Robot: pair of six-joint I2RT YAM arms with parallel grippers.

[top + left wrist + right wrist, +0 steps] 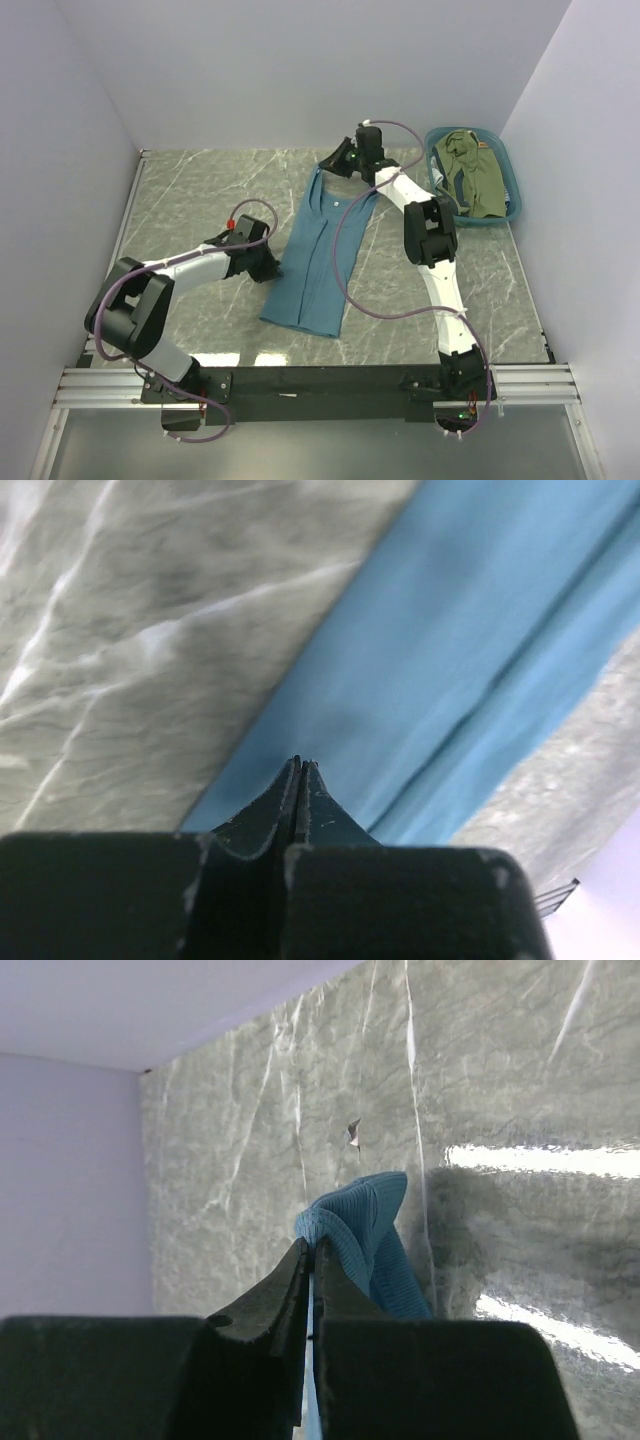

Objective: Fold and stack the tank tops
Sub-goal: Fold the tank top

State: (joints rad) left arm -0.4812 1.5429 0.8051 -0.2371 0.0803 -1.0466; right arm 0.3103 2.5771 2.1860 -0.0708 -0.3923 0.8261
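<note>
The teal-blue tank top (312, 262) lies stretched lengthwise on the marble table, hem towards me. My right gripper (335, 160) is at its far end, shut on a ribbed shoulder strap (365, 1210) that bunches over the fingertips in the right wrist view (312, 1243). My left gripper (268, 268) is shut at the top's left edge. In the left wrist view its tips (298, 762) hover over the teal cloth (450, 630), with no cloth showing between them. The olive-green top (483, 172) lies in the basket with a dark navy cloth (449, 190) beside it, its stripes too small to tell.
The teal plastic basket (516, 190) stands at the back right corner. White walls close the table at the back and both sides. My right arm's purple cable (345, 255) loops over the teal top's right side. A metal rail (300, 378) runs along the near edge.
</note>
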